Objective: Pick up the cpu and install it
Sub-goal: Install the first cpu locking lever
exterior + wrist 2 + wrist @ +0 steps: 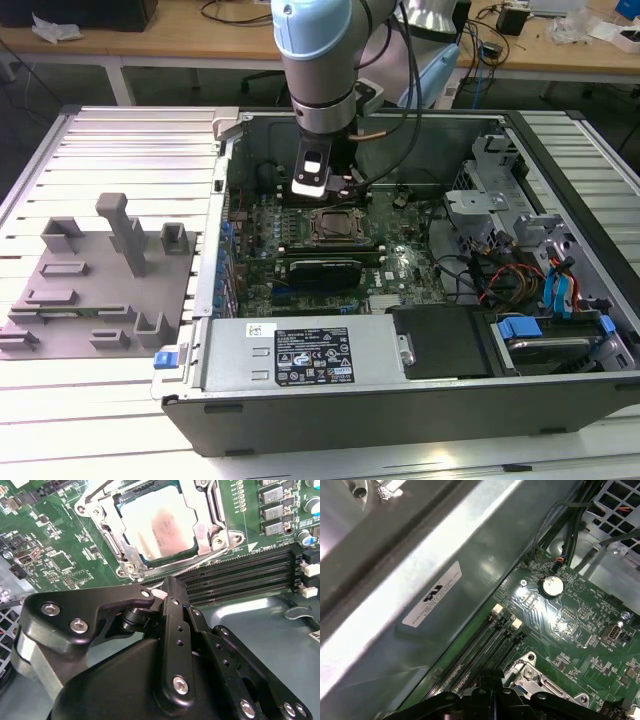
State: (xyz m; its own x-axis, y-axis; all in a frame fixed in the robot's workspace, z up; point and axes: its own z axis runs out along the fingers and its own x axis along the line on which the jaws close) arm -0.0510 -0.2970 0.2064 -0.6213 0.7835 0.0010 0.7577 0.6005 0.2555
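Exterior view: the arm reaches down into the open case [420,410]. The gripper [318,197] hangs just above the socket [335,227] on the board [405,265]. A grey tray [90,290] lies on the table [120,150] outside the case, at the exterior view's left. Second wrist view: the cpu [160,522] sits flat in the socket, pale top up, with the metal frame [212,527] around it. The gripper is closed on nothing, its tip apart from the cpu, near the frame's edge and the memory slots [240,572]. First wrist view: the closed gripper hangs over the slots, beside the case wall.
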